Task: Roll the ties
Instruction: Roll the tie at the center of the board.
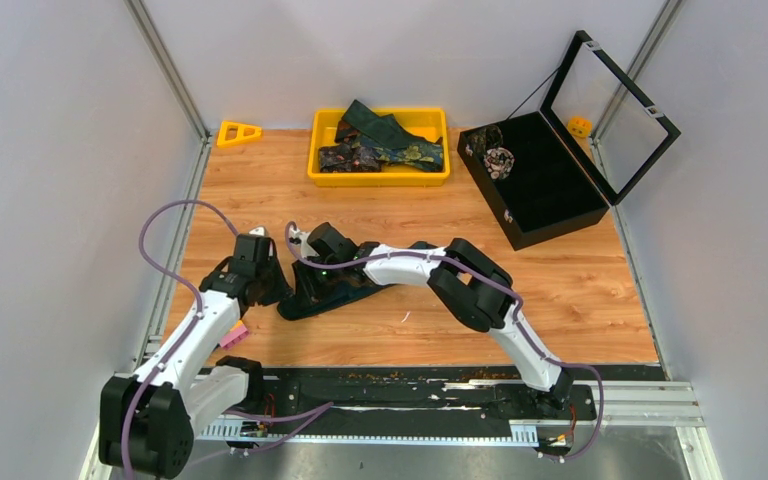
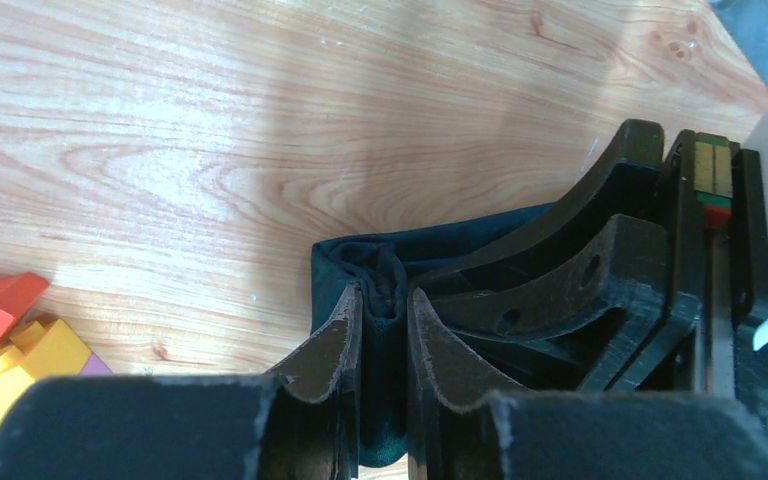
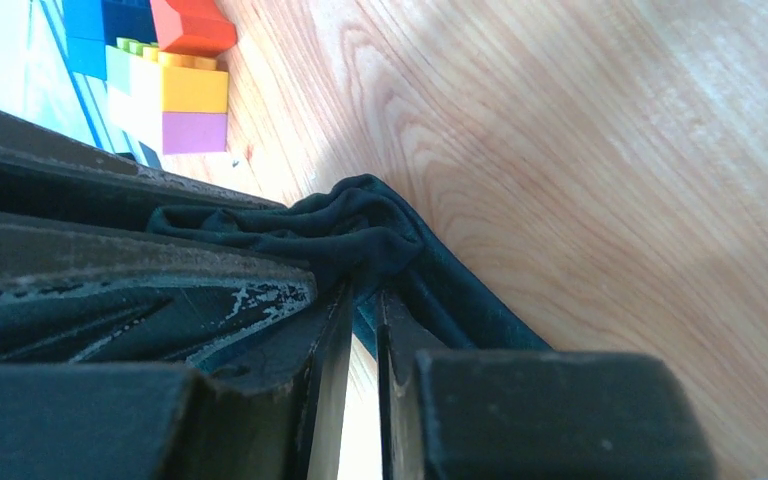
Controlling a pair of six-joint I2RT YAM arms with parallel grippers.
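From above, a dark teal tie (image 1: 332, 295) lies bunched on the wooden table (image 1: 580, 290), left of centre and near the arms' edge. Both arms bend in over it: the left gripper (image 1: 276, 284) is at its left end and the right gripper (image 1: 310, 268) is just beside it, the two nearly touching. More ties (image 1: 385, 148) are heaped in the yellow tray (image 1: 380, 178) at the far edge. To the right of the tray, a black case (image 1: 550, 215) stands with its clear lid up and a rolled tie (image 1: 501, 160) in its far corner.

In the left wrist view, the left gripper (image 2: 385, 320) is clamped on a fold of the tie (image 2: 360, 262), with the cloth pinched between its fingers (image 2: 335, 345). The right gripper's fingers (image 2: 560, 275) crowd in from the right, resting on the same cloth. Coloured blocks (image 2: 10, 340) sit at the lower left.

In the right wrist view, the right gripper (image 3: 365, 300) is squeezed nearly closed, and its tips are slightly apart at the crumpled end of the tie (image 3: 360, 228). The blocks (image 3: 175, 85) lie beyond it on the table.
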